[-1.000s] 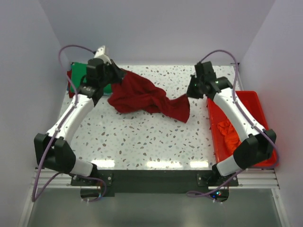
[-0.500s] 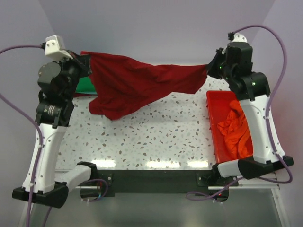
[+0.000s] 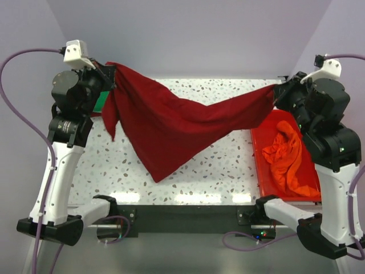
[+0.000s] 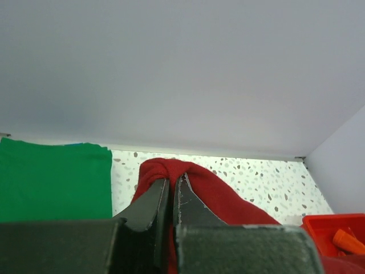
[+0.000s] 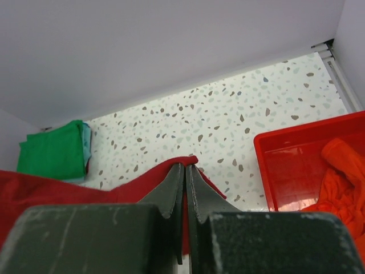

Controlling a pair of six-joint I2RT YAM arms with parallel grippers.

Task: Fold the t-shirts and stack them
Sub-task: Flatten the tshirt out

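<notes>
Dark red t-shirt [image 3: 171, 128] hangs stretched between both arms, its low point dangling over the tabletop [image 3: 228, 165]. Left hand [image 4: 173, 185] and right hand [image 5: 185, 171] each clamp an edge, seemingly by thin bites. Any harder outward pull could slip a corner free.

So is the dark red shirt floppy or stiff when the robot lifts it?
Probably very floppy: the dark red shirt sags between the left gripper and the right gripper and hangs down to a point. It seems light, since two small pinches hold it up.
</notes>
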